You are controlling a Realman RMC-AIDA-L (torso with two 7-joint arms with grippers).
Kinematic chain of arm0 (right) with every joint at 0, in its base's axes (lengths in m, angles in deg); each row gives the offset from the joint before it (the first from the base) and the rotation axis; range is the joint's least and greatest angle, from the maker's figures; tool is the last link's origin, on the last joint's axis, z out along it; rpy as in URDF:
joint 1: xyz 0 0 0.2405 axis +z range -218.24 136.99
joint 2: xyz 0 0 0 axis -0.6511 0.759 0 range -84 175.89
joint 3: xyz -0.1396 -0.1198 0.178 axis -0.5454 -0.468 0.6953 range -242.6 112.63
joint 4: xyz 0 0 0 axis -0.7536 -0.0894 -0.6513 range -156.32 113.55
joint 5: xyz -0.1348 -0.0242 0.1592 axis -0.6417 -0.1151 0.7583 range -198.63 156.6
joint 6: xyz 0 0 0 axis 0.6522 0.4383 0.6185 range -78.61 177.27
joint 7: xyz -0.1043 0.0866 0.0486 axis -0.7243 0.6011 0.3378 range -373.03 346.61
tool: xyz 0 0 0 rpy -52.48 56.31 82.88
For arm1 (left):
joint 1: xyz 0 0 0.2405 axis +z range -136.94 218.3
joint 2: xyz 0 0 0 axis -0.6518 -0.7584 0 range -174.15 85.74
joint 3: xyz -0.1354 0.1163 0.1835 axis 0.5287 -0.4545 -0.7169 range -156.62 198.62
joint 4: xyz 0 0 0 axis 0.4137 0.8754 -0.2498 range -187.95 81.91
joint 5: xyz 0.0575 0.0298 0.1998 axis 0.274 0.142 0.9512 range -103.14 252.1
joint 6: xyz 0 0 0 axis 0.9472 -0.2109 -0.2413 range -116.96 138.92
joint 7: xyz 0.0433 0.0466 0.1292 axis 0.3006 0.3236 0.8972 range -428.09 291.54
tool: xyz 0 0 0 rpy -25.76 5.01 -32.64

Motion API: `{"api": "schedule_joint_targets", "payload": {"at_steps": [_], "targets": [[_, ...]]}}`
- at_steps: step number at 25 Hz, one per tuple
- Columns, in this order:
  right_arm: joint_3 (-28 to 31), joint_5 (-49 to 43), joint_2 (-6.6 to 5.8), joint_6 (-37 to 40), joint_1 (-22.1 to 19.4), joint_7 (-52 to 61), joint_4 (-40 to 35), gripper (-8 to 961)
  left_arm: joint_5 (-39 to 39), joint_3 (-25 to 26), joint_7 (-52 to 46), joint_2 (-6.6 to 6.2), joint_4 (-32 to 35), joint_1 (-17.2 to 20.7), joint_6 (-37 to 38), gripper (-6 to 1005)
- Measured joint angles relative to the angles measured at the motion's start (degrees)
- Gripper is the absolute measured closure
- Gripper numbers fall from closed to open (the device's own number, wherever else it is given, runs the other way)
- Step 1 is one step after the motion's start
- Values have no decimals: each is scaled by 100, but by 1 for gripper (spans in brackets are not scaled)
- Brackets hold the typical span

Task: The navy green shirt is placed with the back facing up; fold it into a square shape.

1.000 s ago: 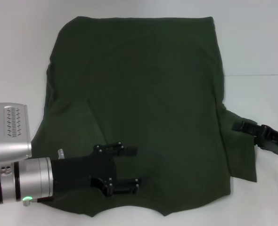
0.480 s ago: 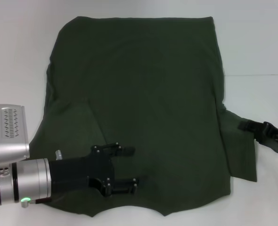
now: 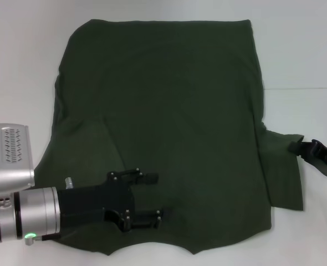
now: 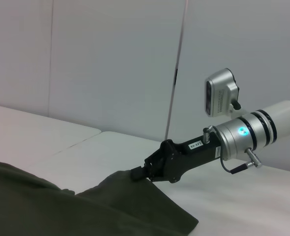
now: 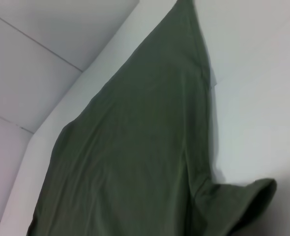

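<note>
Shirt (image 3: pixel 169 127), dark olive-green soft matte fabric, lies flat on the white table (image 3: pixel 19 55), long axis running away from the robot. Right gripper (image 3: pixel 296 148) is closing on its right sleeve edge; left gripper (image 3: pixel 155 194), jaws apart, hovers over its near-left body.

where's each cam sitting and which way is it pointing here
Head: on the robot's head, looking down at the navy green shirt on the white table; left gripper over the cloth, right gripper at the sleeve.
Left wrist: faces across the shirt toward the right gripper.
Right wrist: looks along the shirt; no arm shows.
Shared: the shirt.
</note>
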Motion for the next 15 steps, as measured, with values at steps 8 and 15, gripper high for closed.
{"api": "schedule_joint_targets", "payload": {"at_steps": [8, 15], "targets": [[211, 94, 29, -7, 14, -248, 94, 946, 0, -19, 0, -3, -10, -9, -46, 184], [550, 159, -5, -142, -8, -559, 144, 939, 0, -21, 0, -9, -25, -12, -66, 183]]}}
